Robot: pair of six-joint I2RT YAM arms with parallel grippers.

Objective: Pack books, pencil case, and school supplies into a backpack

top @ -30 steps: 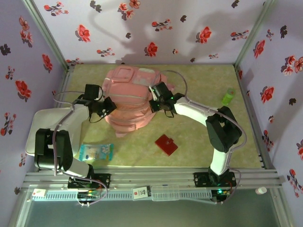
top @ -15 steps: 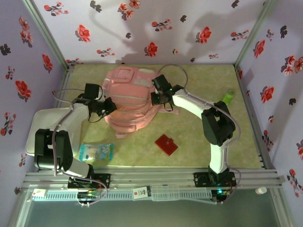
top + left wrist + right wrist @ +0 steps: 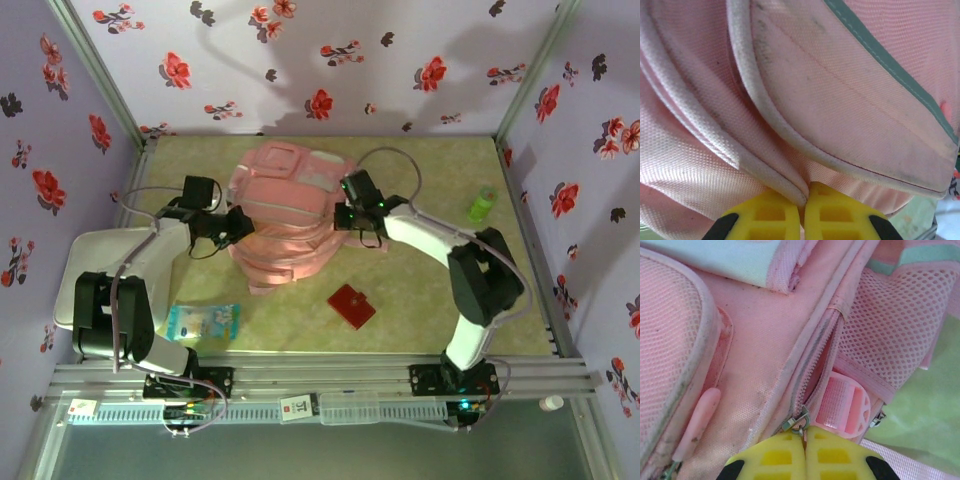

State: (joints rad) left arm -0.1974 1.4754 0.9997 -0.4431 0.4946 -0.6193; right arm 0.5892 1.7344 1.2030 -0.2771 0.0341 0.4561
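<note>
On the backpack [image 3: 285,215], left end effector [image 3: 802,212] pinches piping [image 3: 785,186], right end effector [image 3: 804,447] nips a zip pull [image 3: 795,423] seen close-up.

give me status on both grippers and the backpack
Left gripper shut on backpack fabric. Right gripper shut on zip pull, zip partly open. Loose on table: red square piece, light-blue plastic packet.

Lab-style robot test booth: flowered wallpaper walls [image 3: 330,60] on three sides, metal frame rails [image 3: 330,375], mottled green bench [image 3: 420,290].
</note>
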